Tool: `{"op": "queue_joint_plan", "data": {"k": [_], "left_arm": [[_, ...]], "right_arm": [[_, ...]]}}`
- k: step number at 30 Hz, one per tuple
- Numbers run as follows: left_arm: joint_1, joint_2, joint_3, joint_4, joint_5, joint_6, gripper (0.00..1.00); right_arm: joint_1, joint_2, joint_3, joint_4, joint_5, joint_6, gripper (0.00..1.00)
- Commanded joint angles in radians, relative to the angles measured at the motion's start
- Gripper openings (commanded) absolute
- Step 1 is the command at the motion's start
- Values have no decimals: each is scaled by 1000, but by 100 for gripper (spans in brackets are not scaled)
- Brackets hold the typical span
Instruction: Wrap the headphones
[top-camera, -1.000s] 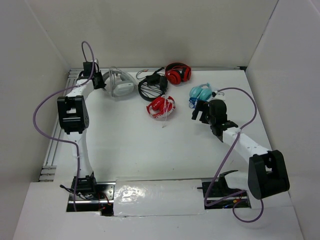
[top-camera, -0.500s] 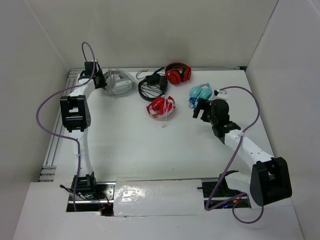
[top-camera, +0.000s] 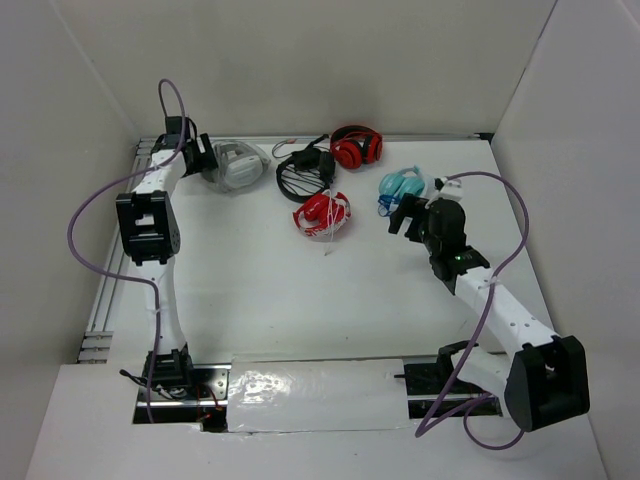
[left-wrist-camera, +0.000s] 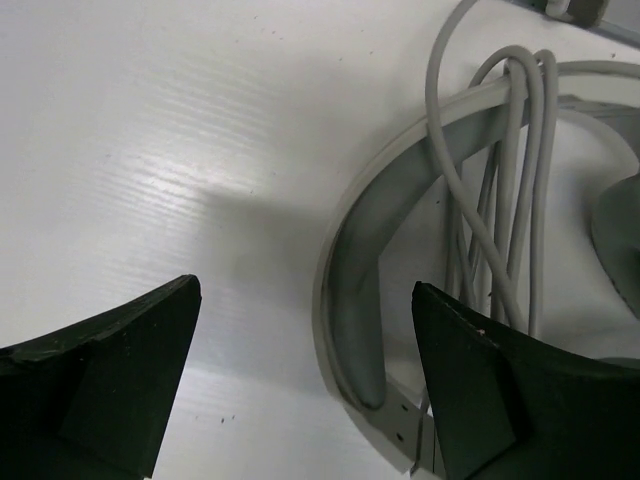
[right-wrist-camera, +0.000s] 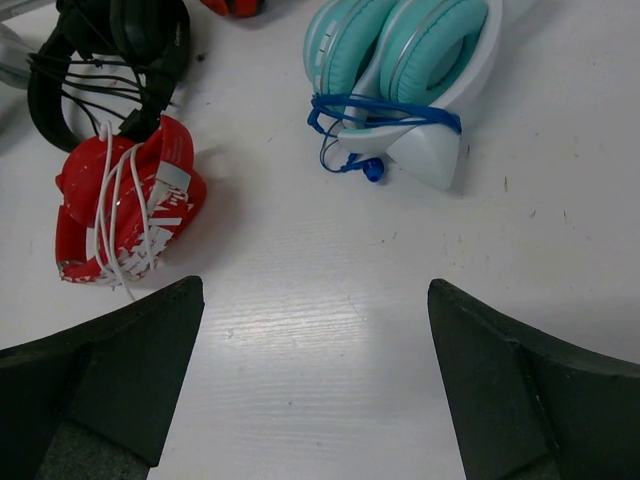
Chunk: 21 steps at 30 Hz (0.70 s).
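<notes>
The grey-white headphones (top-camera: 238, 165) lie at the back left of the table. In the left wrist view their headband (left-wrist-camera: 355, 280) curves between my fingers, with several loops of the thin grey cable (left-wrist-camera: 505, 200) wound across it. My left gripper (top-camera: 205, 158) (left-wrist-camera: 305, 300) is open, straddling the headband's end without touching it. My right gripper (top-camera: 400, 215) (right-wrist-camera: 315, 300) is open over bare table, with nothing between its fingers, just in front of the light blue pair.
A small red pair (top-camera: 322, 213) (right-wrist-camera: 125, 205) wrapped in white cord lies mid-table. A light blue pair (top-camera: 402, 186) (right-wrist-camera: 400, 60), a black pair (top-camera: 303, 172) (right-wrist-camera: 110, 50) and another red pair (top-camera: 355, 148) lie near the back. White walls enclose the table.
My left gripper has gone from nearly shut to wide open at the grey-white headphones. The right arm's elbow has swung toward the near right; its gripper stays open.
</notes>
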<state>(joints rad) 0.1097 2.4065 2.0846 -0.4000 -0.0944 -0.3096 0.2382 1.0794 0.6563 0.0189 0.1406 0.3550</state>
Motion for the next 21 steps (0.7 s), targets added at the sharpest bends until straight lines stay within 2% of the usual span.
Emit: {"op": "queue_joint_plan", "data": {"k": [1,12,21], "left_arm": [[4,-75,46,-129,-60,26,99],[7,-141,74,-368,-111,-97,99],[13,-316,-21,-361,7,-149,99]], "right_arm": [[10,-15,43,-57,19,9,100],[18,-36,66,-109,33,19,100],[21,-118,55,-93,7,58,100]]}}
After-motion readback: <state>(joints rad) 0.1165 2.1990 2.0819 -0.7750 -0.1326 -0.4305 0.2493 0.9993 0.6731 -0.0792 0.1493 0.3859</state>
